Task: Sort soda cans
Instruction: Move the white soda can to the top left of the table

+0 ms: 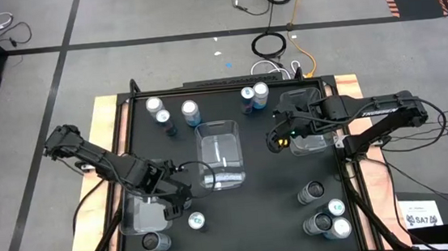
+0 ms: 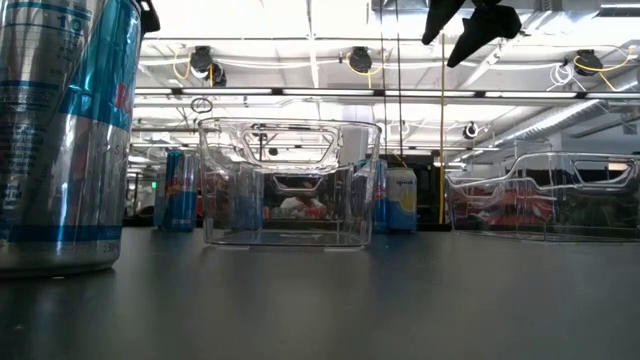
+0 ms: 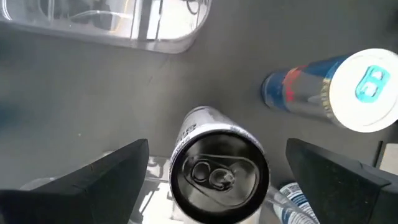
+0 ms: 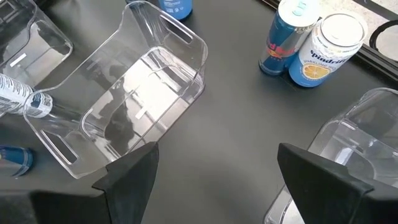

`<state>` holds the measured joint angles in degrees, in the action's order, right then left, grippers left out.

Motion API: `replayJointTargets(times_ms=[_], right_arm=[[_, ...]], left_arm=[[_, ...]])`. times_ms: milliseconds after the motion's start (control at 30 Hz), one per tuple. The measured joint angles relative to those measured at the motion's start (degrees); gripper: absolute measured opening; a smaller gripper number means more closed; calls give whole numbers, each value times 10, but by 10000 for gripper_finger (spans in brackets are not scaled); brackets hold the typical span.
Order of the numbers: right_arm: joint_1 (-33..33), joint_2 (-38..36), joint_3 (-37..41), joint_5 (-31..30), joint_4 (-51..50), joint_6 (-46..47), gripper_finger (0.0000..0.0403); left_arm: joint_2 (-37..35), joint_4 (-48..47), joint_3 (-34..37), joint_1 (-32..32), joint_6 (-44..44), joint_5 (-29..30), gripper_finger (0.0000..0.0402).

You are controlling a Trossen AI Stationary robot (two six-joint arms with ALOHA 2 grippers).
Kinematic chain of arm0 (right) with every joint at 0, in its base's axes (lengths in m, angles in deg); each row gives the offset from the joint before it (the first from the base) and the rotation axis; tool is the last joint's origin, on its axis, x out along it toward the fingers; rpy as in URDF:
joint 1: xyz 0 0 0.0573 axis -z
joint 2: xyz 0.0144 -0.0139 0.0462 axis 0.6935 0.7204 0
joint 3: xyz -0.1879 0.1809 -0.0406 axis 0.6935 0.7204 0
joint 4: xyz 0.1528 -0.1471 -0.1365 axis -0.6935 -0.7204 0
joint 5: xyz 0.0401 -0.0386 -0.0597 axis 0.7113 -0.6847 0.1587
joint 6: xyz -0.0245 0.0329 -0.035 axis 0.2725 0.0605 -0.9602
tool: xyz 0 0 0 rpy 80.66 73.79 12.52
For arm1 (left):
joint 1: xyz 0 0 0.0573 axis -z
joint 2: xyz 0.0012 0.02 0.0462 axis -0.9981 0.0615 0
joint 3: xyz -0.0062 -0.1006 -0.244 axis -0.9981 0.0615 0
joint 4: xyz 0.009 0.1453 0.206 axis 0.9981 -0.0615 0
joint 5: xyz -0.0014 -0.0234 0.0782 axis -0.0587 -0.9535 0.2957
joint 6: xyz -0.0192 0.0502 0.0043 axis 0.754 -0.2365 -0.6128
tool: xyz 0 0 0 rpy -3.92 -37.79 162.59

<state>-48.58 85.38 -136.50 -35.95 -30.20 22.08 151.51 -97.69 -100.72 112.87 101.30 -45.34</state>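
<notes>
A: Three clear bins on the dark table [image 1: 129, 150]. The middle bin [image 1: 219, 153] sits between the arms and looks empty, the left bin [image 1: 144, 214] sits under the left arm, and the right bin [image 1: 309, 118] under the right arm.

B: And the left gripper [image 1: 180, 201]?

A: Fingers spread wide, nothing in them. In the left wrist view a dark grey can [image 3: 219, 167] stands upright right between the two fingers [image 3: 106, 180], with clear gaps on both sides, so no contact. A blue-and-silver can [image 3: 336, 90] stands just beyond it, outside the fingers.

B: The right side?

A: The right gripper [image 1: 278, 137] hovers over bare table between the middle and right bins, jaws well apart and empty. No can lies between its fingers [image 4: 130, 180]. Far ahead of it a blue can [image 4: 283, 40] and a white orange-labelled can [image 4: 326, 50] stand touching.

B: Count the cans?

A: From above, five at the far edge: three near the far left [image 1: 158, 111], two together further right [image 1: 256, 96]. At the near edge, three near the left [image 1: 157, 242], four at the right [image 1: 325, 214]. Twelve in all that I can make out. All upright.
</notes>
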Motion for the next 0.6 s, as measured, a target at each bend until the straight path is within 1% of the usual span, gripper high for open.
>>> replayJointTargets(times_ms=[133, 233, 333, 433, 600], right_arm=[[0, 0, 0, 0, 0, -1, 322], [0, 0, 0, 1, 0, -1, 322], [0, 0, 0, 1, 0, -1, 322], [0, 0, 0, 1, 0, -1, 322], [1, 0, 0, 1, 0, -1, 322]], left_arm=[[0, 0, 21, 0, 0, -1, 386], [0, -1, 41, 0, 0, -17, 386], [0, 9, 43, 0, 0, -16, 378], [0, 9, 43, 0, 0, -15, 353], [-1, 5, 43, 0, 0, -15, 295]])
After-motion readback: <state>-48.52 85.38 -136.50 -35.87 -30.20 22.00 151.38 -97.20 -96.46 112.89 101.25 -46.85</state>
